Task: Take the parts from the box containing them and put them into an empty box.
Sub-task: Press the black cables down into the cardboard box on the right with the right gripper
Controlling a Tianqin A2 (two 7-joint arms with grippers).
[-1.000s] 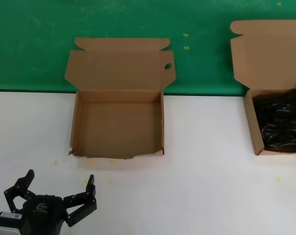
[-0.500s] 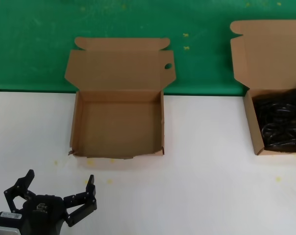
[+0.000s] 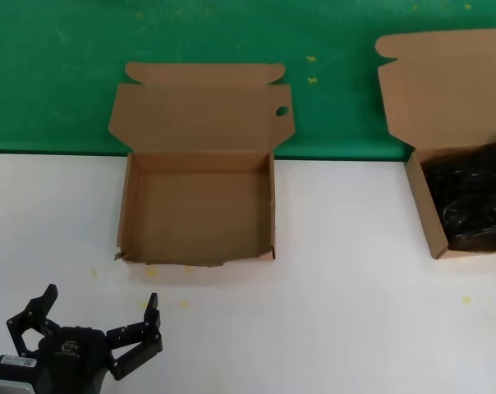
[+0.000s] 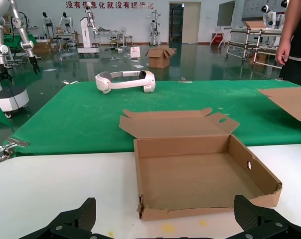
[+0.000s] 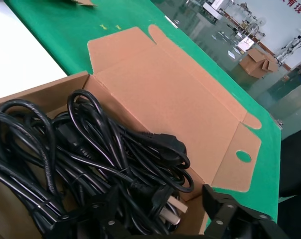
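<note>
White table [image 3: 338, 312] carries the empty box [image 3: 199, 215] centre and the cable box [image 3: 433, 217] far right; left gripper [image 3: 96, 324] gapes low. Left wrist: headset [image 4: 125, 81] lies beyond. Right wrist: black looped cables [image 5: 90, 164] fill the box; right gripper's [image 5: 160, 219] spread is unclear.

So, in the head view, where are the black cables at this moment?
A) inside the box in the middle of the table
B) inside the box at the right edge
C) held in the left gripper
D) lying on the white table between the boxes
B: the cables fill the box at the right edge, while the middle box holds nothing.
</note>
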